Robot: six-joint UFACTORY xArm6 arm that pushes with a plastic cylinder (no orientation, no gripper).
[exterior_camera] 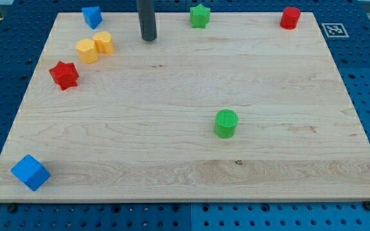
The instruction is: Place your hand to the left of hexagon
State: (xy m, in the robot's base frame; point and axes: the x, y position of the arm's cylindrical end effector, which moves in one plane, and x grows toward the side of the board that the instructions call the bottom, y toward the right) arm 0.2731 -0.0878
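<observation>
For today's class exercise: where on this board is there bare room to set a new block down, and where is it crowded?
Bare: the wide middle between the red star and green cylinder, and right of that cylinder. Crowded: the top-left, where two yellow blocks touch, near my tip.

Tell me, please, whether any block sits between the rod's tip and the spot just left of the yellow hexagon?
Yes. My tip is at the view's right of the yellow pair. The other yellow block and the yellow hexagon itself lie on the straight line, so I must go around.

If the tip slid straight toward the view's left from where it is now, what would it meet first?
Probably the yellow blocks: my tip sits near the view's top, and straight left lies the yellow heart-shaped block, touching the yellow hexagon. The blue block looks above that line, though depth is uncertain.
</observation>
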